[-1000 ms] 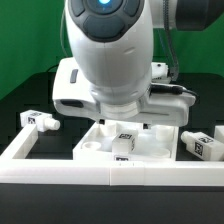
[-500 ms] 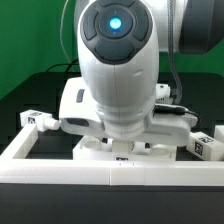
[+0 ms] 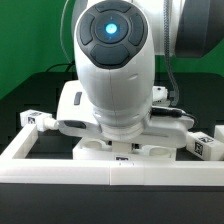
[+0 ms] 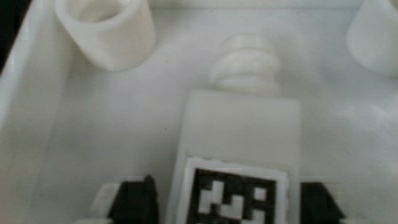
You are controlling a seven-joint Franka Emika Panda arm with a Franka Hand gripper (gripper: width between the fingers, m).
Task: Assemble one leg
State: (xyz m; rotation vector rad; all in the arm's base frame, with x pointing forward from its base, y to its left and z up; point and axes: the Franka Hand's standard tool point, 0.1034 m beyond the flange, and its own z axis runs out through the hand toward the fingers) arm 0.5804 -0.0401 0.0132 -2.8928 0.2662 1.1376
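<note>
Now the hand (image 4: 231, 203) is closing on a small white plastic leg (image 4: 240, 125) with a black-and-white square tag on it. One dark finger (image 4: 135, 198) sits on each side of the tagged end. The thin screw tip of the leg points along the floor of an open white tray and is very close to it. A short white round post (image 4: 107, 35) stands in the tray near the tip, but apart from it.

In the exterior view the big white robot arm (image 3: 115, 70) fills the middle and hides the hand. Low in the middle, just behind a long white rail (image 3: 60, 168), a bit of tag peeks out, and I think that is this same leg. One spare leg (image 3: 40, 121) lies at the exterior view's left and another spare leg (image 3: 205, 146) at the exterior view's right, over the dark bench (image 3: 22, 88).

I think the step is to grip this leg and lift it out of the tray. To do it well, the leg should sit well between the fingers before any lift. The lift should be soft and the pinch firm, so the leg does not slip. The hand should not bump the round post.
</note>
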